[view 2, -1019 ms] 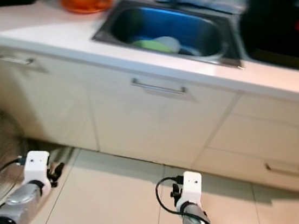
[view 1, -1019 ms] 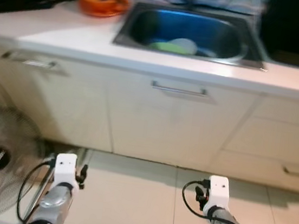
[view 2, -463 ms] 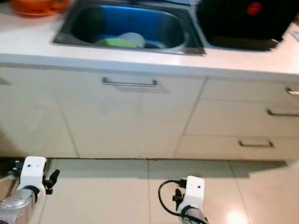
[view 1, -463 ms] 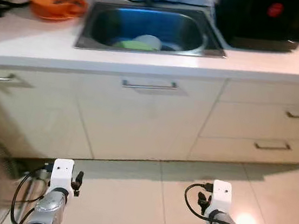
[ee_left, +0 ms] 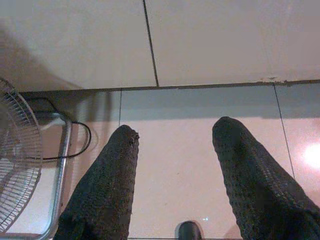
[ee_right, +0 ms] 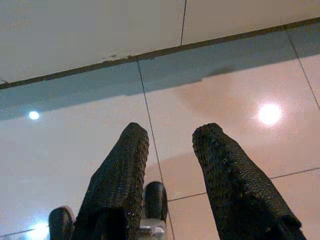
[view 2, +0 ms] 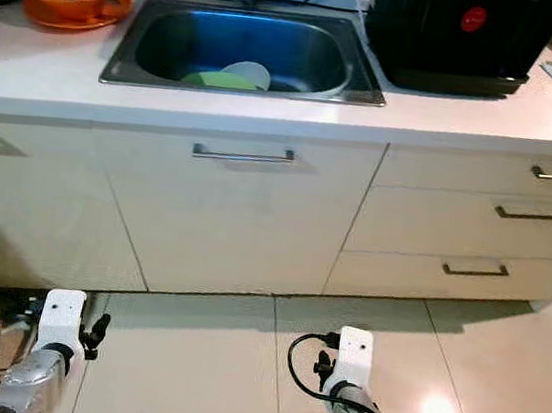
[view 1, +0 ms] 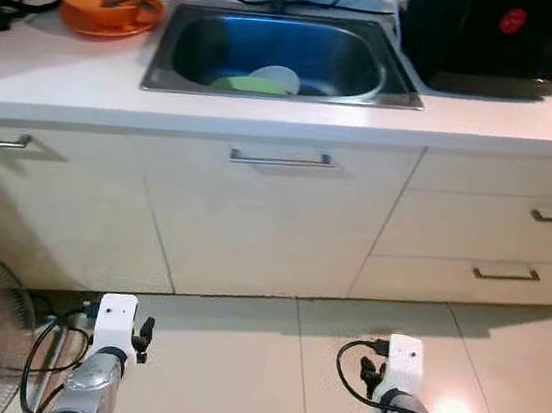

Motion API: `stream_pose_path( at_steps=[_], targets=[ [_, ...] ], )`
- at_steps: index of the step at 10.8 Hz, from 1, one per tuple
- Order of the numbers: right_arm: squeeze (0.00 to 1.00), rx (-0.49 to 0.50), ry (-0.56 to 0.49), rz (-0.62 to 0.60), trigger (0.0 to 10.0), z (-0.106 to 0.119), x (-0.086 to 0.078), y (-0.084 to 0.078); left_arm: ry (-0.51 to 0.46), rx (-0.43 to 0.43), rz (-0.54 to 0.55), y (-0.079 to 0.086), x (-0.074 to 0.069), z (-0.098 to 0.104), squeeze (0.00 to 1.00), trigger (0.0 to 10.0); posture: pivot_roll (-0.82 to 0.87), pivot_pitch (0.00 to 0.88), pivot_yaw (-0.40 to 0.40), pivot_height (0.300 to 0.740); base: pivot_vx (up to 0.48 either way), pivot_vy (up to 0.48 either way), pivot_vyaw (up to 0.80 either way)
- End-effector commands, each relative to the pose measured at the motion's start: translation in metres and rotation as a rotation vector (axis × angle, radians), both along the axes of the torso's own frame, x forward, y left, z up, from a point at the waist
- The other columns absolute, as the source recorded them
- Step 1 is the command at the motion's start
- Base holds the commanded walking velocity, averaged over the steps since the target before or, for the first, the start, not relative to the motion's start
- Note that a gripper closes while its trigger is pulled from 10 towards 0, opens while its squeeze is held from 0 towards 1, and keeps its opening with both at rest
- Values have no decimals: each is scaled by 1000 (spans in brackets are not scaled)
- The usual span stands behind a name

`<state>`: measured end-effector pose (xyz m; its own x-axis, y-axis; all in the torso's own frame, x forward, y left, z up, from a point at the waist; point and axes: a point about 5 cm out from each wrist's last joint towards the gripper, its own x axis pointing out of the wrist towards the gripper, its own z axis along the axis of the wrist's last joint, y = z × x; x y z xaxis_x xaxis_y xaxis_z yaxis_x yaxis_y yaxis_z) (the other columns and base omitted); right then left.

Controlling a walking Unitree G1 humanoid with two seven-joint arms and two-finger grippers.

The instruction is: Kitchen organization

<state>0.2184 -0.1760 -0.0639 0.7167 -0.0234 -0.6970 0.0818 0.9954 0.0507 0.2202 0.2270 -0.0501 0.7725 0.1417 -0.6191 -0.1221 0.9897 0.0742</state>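
Both the left gripper (ee_left: 172, 150) and right gripper (ee_right: 170, 150) are held open and empty, low over the floor (view 1: 237, 363) near the sink (view 1: 275, 50) cabinet (view 1: 275, 216)

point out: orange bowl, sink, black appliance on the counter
orange bowl (view 1: 107, 4), left eye view, on its near wall.
sink (view 1: 369, 62), left eye view, on the basin's bare right wall.
black appliance (view 2: 458, 37), right eye view, on its front face.

Both silver arms hang low in front of the body, wrists pointing downward. Left gripper (ee_left: 172, 150): two black fingers (ee_left: 107, 190) spread apart, nothing between them. Right gripper (ee_right: 170, 150): fingers (ee_right: 122, 175) likewise parted, nothing held. Each wrist carries a white housing with a black cable looped beside it.
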Motion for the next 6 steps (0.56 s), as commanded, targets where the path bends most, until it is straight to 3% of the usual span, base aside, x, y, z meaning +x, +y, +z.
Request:
stream_pose_path(
  at_steps=[1,6],
  targets=[
    [0,2,20,13,10000,-2,-2,1,41,9,-4,0,-7,-5,0,10000,66,23,23,740,0,0,0],
    [0,10,61,-11,10000,-6,-8,-2,84,12,-50,-4,-9,-9,0,10000,67,29,18,740,0,0,0]
  ],
)
